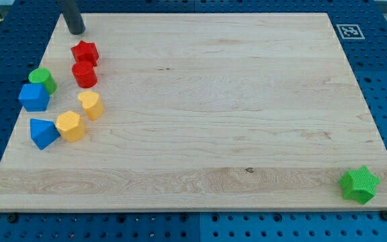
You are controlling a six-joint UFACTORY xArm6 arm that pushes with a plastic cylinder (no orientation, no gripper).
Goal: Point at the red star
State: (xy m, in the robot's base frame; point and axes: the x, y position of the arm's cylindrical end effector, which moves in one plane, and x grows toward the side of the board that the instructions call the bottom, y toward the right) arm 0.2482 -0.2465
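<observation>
The red star (84, 52) lies near the top left of the wooden board (200, 114). My tip (76, 31) stands just above it in the view, slightly to its left, a small gap away. A red cylinder (84, 74) sits right below the star, touching or nearly touching it.
At the view's left lie a green cylinder (42, 79), a blue cube (33, 97), a yellow heart (91, 105), a yellow hexagon (70, 126) and a blue triangular block (43, 132). A green star (359, 184) sits at the bottom right corner. A marker tag (349, 31) lies beyond the top right corner.
</observation>
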